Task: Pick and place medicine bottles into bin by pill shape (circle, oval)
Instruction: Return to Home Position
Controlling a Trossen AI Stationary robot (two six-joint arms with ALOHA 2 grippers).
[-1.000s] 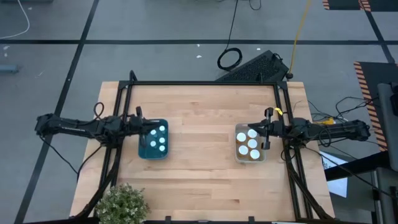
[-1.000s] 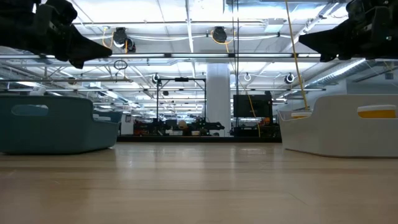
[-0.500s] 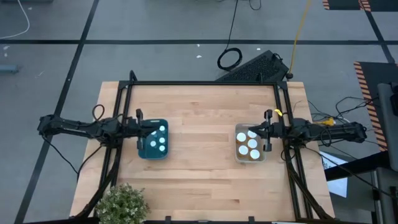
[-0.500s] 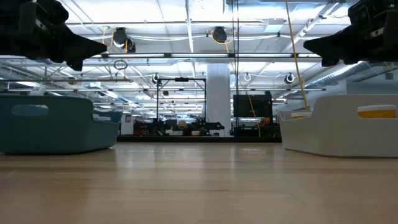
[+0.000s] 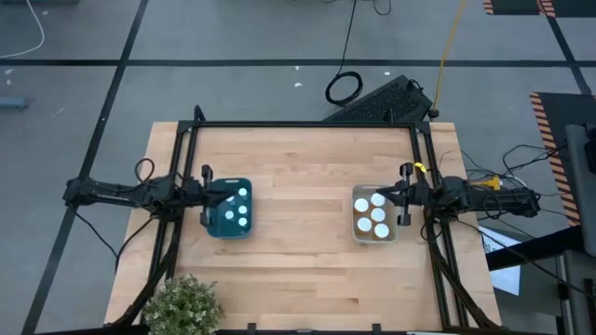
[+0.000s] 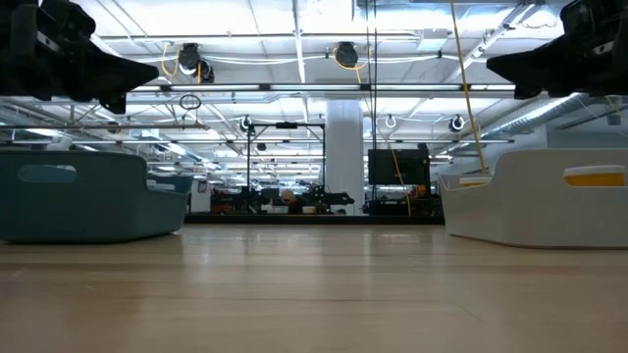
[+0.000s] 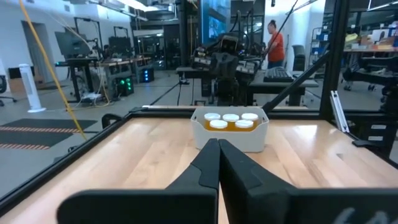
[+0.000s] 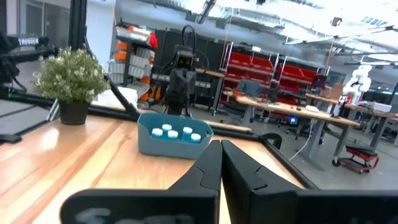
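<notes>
Wooden worktop [image 5: 298,177] carries a blue bin [image 5: 229,207] and white bin [image 5: 374,215] of medicine bottles [image 5: 372,214], apparently all sorted; left gripper [image 5: 207,197] and right gripper [image 5: 401,194] are pressed together.

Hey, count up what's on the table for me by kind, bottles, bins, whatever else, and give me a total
Medicine bottles in the blue bin: 5
Medicine bottles in the white bin: 5
Bins: 2
Potted plant: 1
Total: 13

Both grippers, left and right, are shut and hold nothing.
</notes>
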